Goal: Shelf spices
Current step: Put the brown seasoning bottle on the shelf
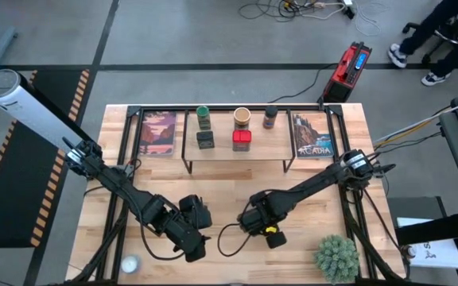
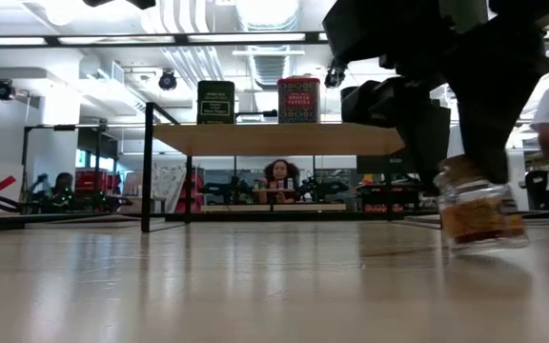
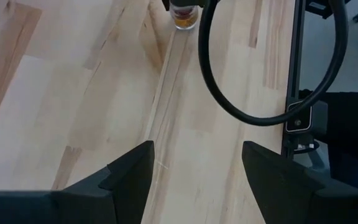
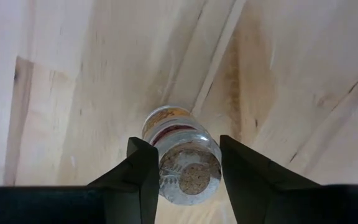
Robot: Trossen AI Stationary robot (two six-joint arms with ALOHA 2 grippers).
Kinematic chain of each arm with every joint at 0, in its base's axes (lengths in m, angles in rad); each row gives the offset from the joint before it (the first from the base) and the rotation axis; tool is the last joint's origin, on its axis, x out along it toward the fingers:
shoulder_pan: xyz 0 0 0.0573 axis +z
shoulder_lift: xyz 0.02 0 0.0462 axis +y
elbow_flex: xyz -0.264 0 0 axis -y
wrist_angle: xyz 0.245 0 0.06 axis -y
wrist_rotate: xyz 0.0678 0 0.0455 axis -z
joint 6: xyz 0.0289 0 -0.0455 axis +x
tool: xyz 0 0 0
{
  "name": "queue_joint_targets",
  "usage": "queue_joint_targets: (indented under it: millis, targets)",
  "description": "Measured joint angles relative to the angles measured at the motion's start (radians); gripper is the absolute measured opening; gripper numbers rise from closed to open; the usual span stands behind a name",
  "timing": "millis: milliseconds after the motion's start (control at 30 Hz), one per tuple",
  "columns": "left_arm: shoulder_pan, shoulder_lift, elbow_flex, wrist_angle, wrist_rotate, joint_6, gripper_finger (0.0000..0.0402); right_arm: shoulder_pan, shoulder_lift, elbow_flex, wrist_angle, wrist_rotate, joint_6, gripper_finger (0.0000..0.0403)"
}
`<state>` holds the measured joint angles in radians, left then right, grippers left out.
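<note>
The tiny clear jar (image 4: 182, 155), cork-stoppered with tan contents, sits between my right gripper's (image 4: 184, 143) fingers near the table's middle (image 1: 253, 222). In the low view the jar (image 2: 477, 214) shows slightly tilted just over the tabletop. The shelf (image 1: 237, 155) stands toward the far edge and carries the green-lidded jar (image 1: 203, 117), black box (image 1: 205, 140), tan round jar (image 1: 242, 117), red tin (image 1: 242, 141) and brown bottle (image 1: 270, 117). My left gripper (image 3: 197, 149) hangs open over bare wood to the jar's left (image 1: 196, 230). My right gripper pinches the tiny clear jar between its two fingers, at the upper part just below the cork top (image 4: 194, 177). The fingers come from above, pointing down. The jar leans a little in the hold (image 2: 477, 214); whether its base touches the table I cannot tell.
Two picture cards (image 1: 159, 133) (image 1: 312, 135) stand beside the shelf's ends. A green spiky plant (image 1: 336, 256) sits at the near right corner and a small white object (image 1: 130, 264) at the near left. The right arm's cable (image 3: 229, 93) loops between the grippers.
</note>
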<state>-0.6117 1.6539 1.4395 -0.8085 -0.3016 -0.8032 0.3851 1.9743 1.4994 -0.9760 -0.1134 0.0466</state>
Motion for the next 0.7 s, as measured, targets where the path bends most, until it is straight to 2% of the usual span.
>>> queue_joint_targets:
  millis: [300, 700]
  targets:
    - [0.000, 0.000, 0.000, 0.000, 0.024, 0.001, 0.0233, 0.000, 0.000, 0.001, -0.012, 0.097, 0.059, 0.0179]
    - [0.000, 0.000, 0.000, 0.000, 0.026, 0.009, 0.0233, 0.000, -0.009, 0.001, -0.013, 0.115, 0.069, 0.0262]
